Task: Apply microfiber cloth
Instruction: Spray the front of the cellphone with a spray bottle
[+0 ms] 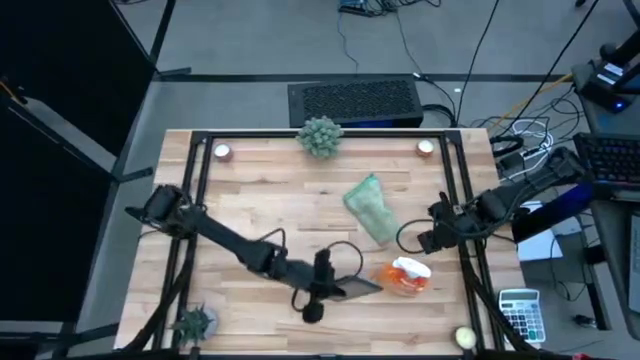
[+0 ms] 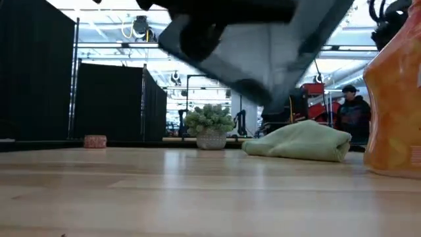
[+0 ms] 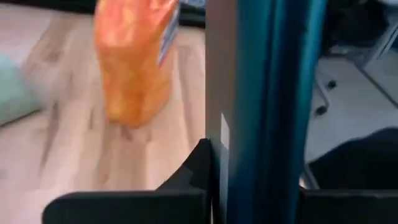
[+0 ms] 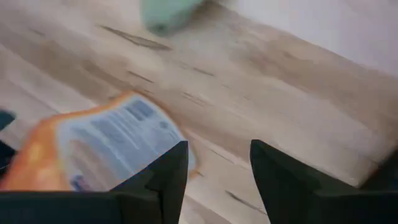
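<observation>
The pale green microfiber cloth lies crumpled on the wooden table right of centre; it also shows in the low view and the right wrist view. My left gripper is shut on a flat dark tablet near the table's front middle. The orange spray bottle sits just right of the tablet. My right gripper hovers open above the table, beside the bottle's label and right of the cloth, touching nothing. My left gripper pinches the tablet between its two fingers at the tablet's left end, coming level from the table's left. The tablet is lifted clear of the table and tilted.
A small potted plant stands at the far middle edge. Two small round objects sit at the far corners. Another small plant is at the near left. A black frame rail borders the table.
</observation>
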`<state>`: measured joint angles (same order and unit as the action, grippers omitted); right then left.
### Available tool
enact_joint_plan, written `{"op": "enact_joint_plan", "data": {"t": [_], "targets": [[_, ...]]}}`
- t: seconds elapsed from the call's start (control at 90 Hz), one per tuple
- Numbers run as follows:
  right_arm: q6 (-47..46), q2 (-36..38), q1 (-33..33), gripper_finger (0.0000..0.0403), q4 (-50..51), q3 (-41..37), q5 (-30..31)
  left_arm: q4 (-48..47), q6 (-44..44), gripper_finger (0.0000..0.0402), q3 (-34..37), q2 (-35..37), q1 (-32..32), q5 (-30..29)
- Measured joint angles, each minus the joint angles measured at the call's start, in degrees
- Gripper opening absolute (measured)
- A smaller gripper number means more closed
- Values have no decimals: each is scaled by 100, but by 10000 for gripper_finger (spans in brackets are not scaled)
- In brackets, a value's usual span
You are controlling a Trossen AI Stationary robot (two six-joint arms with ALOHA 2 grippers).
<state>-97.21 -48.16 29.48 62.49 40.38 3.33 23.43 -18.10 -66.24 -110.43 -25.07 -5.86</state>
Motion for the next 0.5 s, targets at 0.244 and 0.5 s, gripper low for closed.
{"op": "enact_joint_plan", "data": {"t": [0.244, 0.5], "targets": [[-544, -564, 576, 157, -394, 1, 11, 274, -19, 5, -886, -1183, -18, 145], [-717, -1212, 1055, 157, -1367, 1, 156, 185, 44, 4, -1132, -1405, 278, -95]]}}
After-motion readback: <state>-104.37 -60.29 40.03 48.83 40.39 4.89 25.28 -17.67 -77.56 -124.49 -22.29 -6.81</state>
